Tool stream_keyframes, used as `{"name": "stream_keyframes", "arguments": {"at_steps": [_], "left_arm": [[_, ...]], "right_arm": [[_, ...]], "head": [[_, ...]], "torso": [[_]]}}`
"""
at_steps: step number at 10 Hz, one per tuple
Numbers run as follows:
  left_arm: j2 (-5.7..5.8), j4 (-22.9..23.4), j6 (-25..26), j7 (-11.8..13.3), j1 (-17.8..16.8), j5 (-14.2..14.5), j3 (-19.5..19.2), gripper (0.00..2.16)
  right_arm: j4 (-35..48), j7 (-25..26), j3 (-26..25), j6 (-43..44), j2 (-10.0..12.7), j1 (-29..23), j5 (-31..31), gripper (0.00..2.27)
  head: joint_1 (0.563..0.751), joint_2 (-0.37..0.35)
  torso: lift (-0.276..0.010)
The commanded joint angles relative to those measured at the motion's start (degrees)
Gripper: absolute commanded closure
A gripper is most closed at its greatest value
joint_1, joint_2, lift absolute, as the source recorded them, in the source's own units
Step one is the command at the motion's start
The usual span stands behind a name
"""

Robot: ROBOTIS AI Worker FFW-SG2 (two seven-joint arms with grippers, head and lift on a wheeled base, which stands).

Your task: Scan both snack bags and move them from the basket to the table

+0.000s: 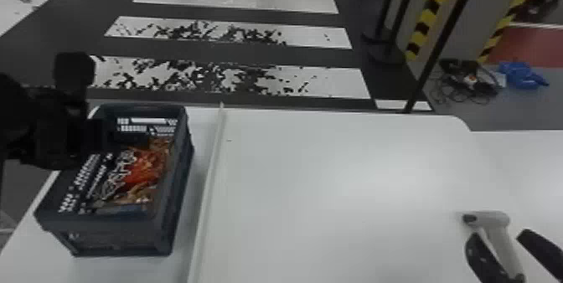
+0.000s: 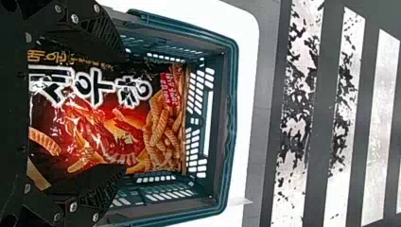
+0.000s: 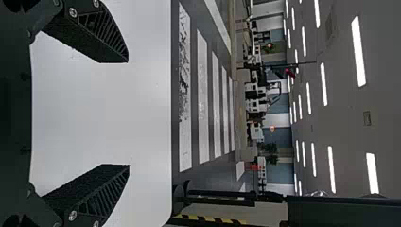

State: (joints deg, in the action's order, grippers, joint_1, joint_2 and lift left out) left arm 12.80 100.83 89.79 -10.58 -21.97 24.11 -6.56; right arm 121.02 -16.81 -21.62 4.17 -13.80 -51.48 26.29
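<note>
Well, at the far left the left gripper (image 1: 69, 125) hangs over the left side of the basket (image 1: 121, 236). In the left wrist view its two black fingers (image 2: 101, 35) are spread wide, with the snack bag (image 1: 142, 169) showing between and beyond them; whether either one touches the bag, I cannot tell. The bag lies inside the basket, its printed face up: black, with big white lettering and a picture of orange-brown crisps on red. The basket is dark blue-green plastic with slotted walls, and it sits on the white table (image 1: 335, 186).

Just right of the basket, a pale raised strip (image 1: 209, 169) runs away across the tabletop. Beyond the basket, past the table's far edge, the dark floor (image 1: 234, 54) carries broad white stripes.

Well to the right of the basket, on the near part of the table, lies a pale grey handheld scanner (image 1: 488, 218), its head pointing towards the basket's side. The right gripper (image 1: 499, 235) is there too, one finger on each side of the scanner's handle in the head view, the pair set wide apart. Farther off on that side, beyond the table, are dark cables (image 1: 469, 81) and a blue bundle (image 1: 521, 75) on the floor.
</note>
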Motion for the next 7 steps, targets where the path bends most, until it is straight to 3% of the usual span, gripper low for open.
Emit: {"name": "stream_keyframes", "arguments": {"at_steps": [1, 7], "left_arm": [[-0.41, -1.69, 0.24, 0.21, 0.17, -0.38, 0.14, 0.21], [-2.08, -8.54, 0.24, 3.81, -0.8, -3.99, 0.93, 0.21]], "right_arm": [[0.01, -0.07, 0.0, 0.44, 0.09, -0.03, -0.01, 0.13], [-0.08, -0.24, 0.0, 1.85, 0.17, -0.29, 0.16, 0.13]], "head": [[0.695, -0.076], [0.695, -0.093]], "torso": [[-0.098], [-0.098]]}}
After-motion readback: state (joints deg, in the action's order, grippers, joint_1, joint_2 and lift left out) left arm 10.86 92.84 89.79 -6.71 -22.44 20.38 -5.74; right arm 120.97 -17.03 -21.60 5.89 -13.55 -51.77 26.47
